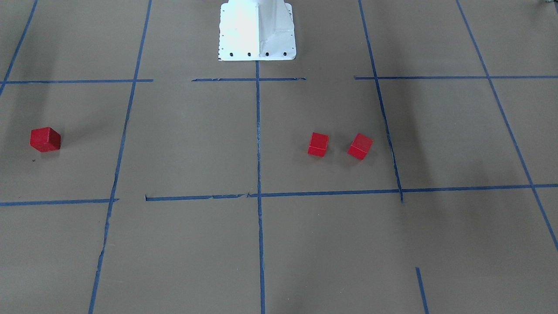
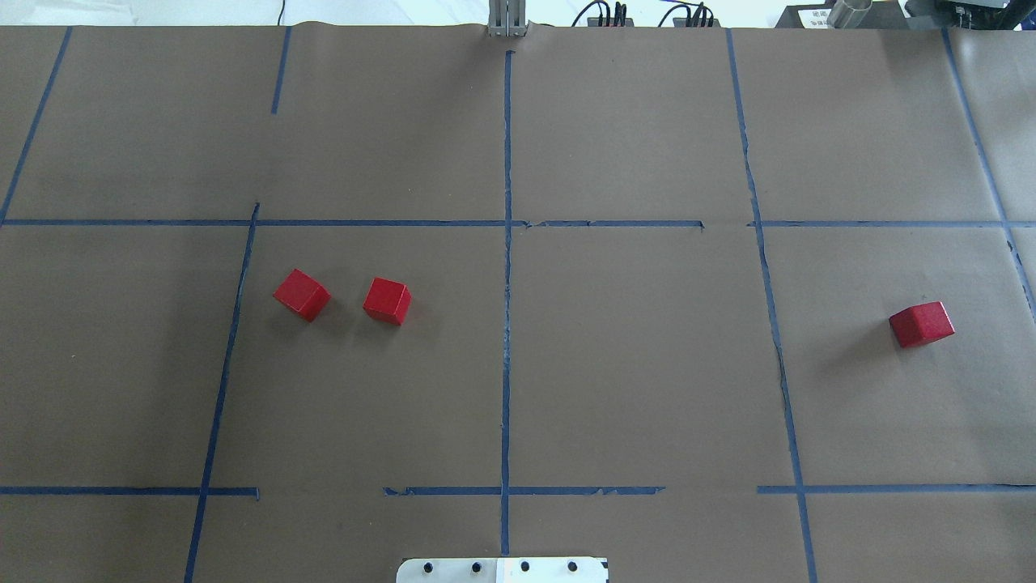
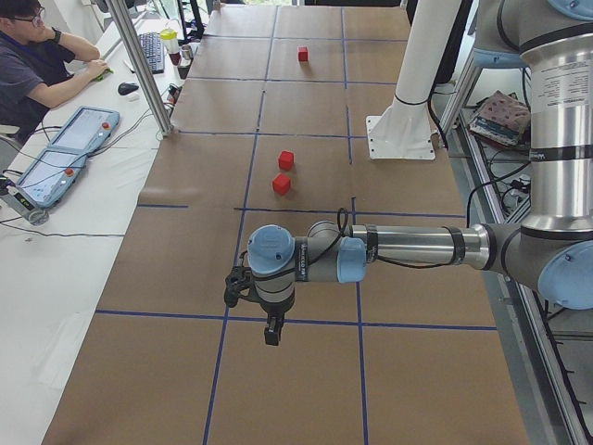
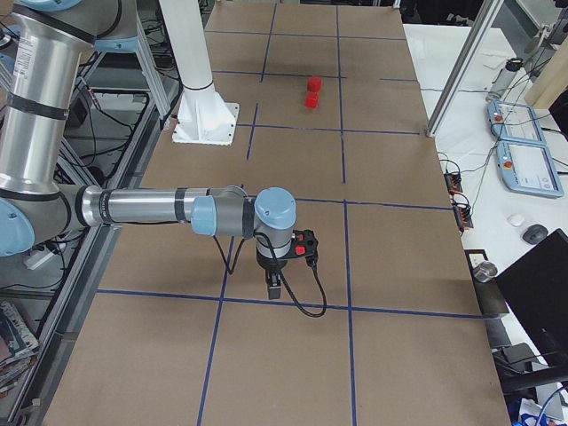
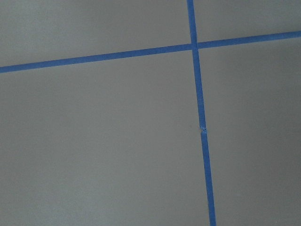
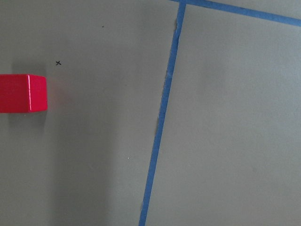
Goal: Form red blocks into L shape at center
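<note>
Three red blocks lie apart on the brown paper. Two (image 2: 302,295) (image 2: 387,301) sit close together in the left half of the center cell (image 2: 566,356), left of its vertical blue tape line (image 2: 507,356). In the front-facing view they lie at the right (image 1: 360,146) (image 1: 318,144). The third block (image 2: 921,324) lies far right, one cell over, and shows at the left edge of the right wrist view (image 6: 23,93). My left gripper (image 3: 271,332) and right gripper (image 4: 273,288) hang over the table's two ends, showing only in side views. I cannot tell whether they are open or shut.
The robot's white base (image 1: 257,30) stands at the table's robot-side edge. An operator (image 3: 37,65) sits at a side desk with a teach pendant (image 3: 65,153). A metal post (image 3: 148,69) stands at the table's far edge.
</note>
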Tool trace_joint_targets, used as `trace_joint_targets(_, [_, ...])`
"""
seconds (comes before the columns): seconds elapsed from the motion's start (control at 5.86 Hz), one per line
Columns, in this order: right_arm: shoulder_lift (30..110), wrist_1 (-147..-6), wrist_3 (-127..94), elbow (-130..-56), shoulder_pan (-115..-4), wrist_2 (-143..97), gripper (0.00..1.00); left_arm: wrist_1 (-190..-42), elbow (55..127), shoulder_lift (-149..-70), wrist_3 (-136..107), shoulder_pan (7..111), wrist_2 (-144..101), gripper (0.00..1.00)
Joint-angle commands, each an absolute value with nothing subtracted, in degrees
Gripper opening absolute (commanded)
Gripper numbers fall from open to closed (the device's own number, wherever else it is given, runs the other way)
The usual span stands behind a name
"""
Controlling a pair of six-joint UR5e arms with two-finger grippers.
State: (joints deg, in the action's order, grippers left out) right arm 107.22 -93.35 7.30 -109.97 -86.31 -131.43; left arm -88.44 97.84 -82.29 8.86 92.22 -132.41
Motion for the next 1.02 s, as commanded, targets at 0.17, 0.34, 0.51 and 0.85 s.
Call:
trace_joint_targets(0.17, [107.0,-87.6,7.9,-110.0,-86.1,-132.9,1.0,-89.2,98.2,-80.8,9.1,92.1,-132.9,1.0])
trace_joint_targets(0.34, [106.1,-84.9,7.2,-110.0,-81.5,-133.0,1.0,-89.1,98.2,-80.7,9.1,92.2,-133.0,1.0])
trace_joint_targets(0.51, [104.9,-83.9,5.2,-110.0,-78.7,-133.4,1.0,-89.2,98.3,-80.7,9.1,92.1,-133.1,1.0])
trace_joint_targets(0.85, [104.9,-70.7,-13.8,-109.7,-70.3,-133.4,1.0,-89.3,98.3,-80.7,9.1,92.1,-133.1,1.0])
